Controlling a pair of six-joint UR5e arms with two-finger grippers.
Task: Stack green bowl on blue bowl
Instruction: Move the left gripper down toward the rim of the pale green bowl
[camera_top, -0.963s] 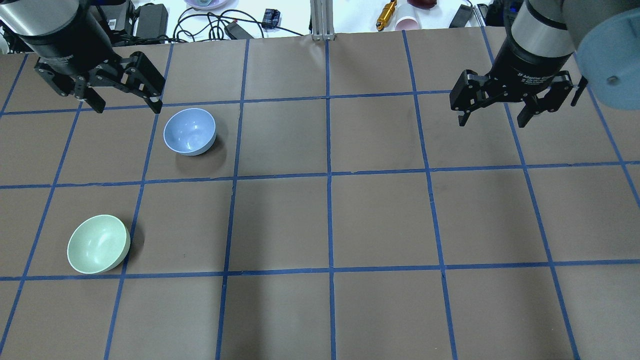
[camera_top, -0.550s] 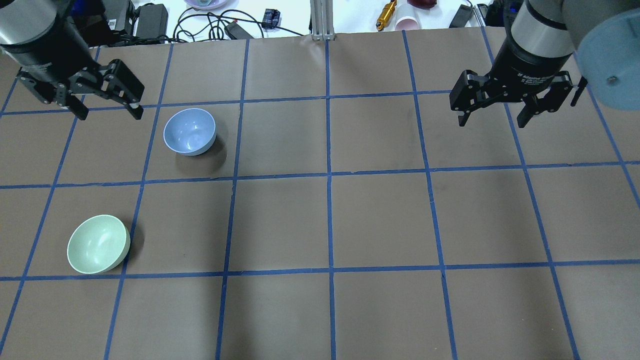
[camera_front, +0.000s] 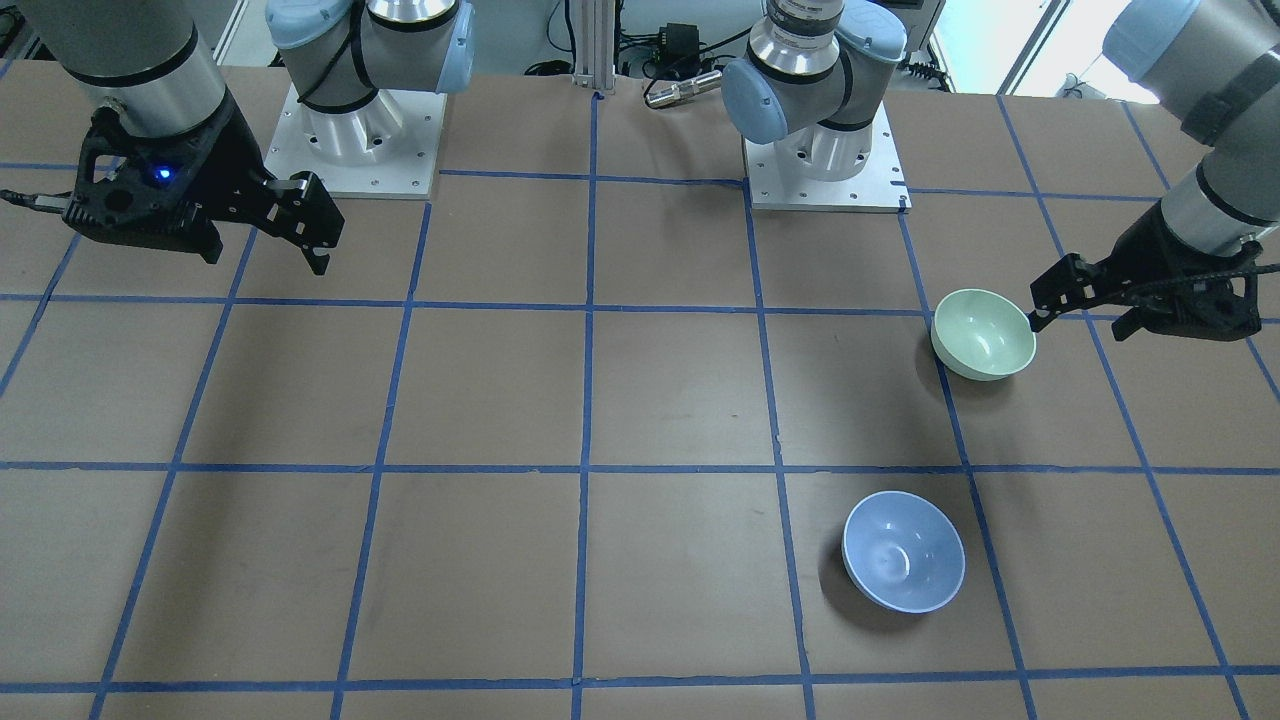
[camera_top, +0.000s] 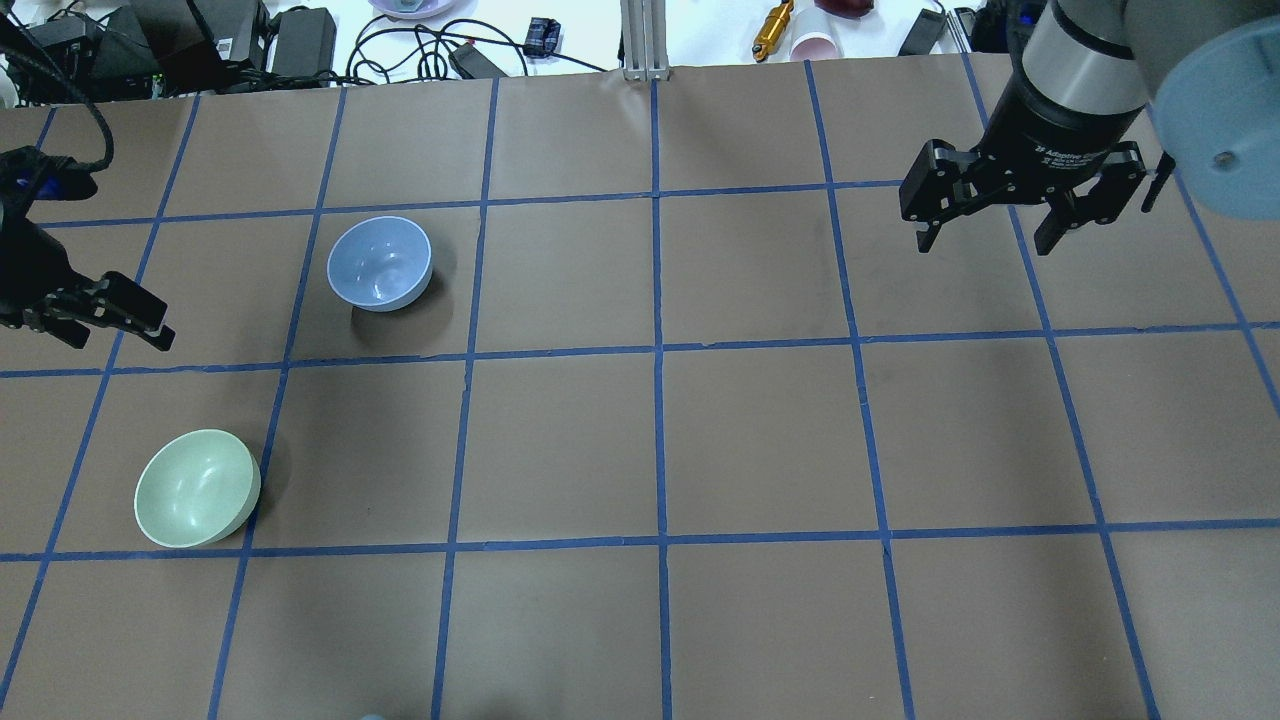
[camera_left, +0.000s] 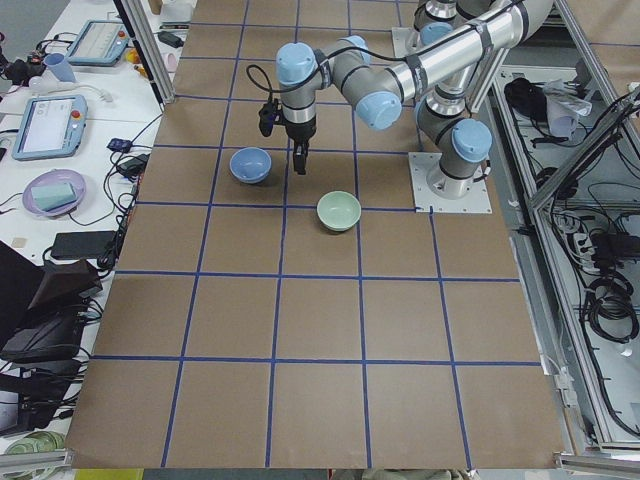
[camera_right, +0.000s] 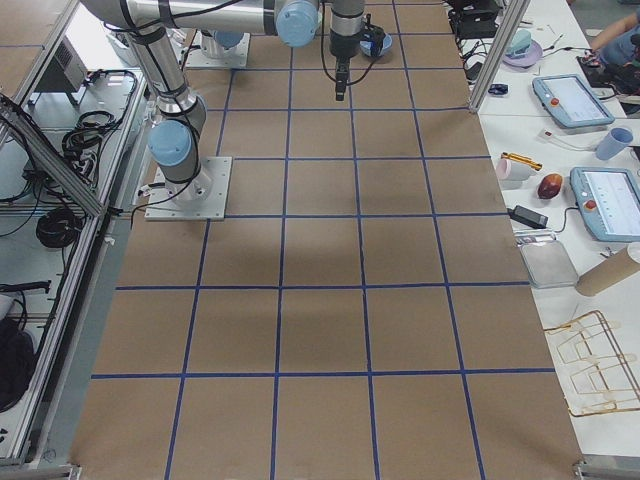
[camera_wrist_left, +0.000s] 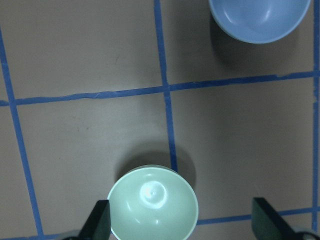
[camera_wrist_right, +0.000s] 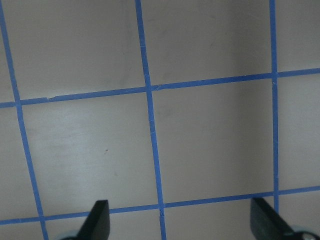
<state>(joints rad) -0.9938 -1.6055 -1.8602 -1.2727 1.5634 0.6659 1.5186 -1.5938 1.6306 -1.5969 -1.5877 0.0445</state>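
- Green bowl (camera_top: 197, 488) on the table (camera_top: 760, 440): brown top gridded with blue tape, carrying both bowls in its left half as seen from overhead.
- Green bowl again: upright and empty, at about 8 o'clock on the table in the overhead view, alone in its square, touched by nothing.
- Blue bowl (camera_top: 379, 262): upright and empty too, at about 10 o'clock on the table, toward 1 o'clock from the green bowl and well apart from it, with a tape line between the two.
- Left claw (camera_top: 120, 338): jaws spread wide, holding nothing, hanging toward 11 o'clock from the green bowl in the overhead view. In its wrist view, looking down with the green bowl low in the picture between the two fingers (camera_wrist_left: 101, 220), nearer one of them. Height over the rim hard to tell.
- Right claw (camera_top: 985, 240): jaws wide as well, empty, up at about 2 o'clock over the table, well apart from both bowls.
- Progress, as a judgement: nothing stacked, nothing gripped, only the approach under way. Left to do: lower the left claw onto the green bowl's rim, close, lift, carry toward 1 o'clock, set inside the blue bowl, let go.
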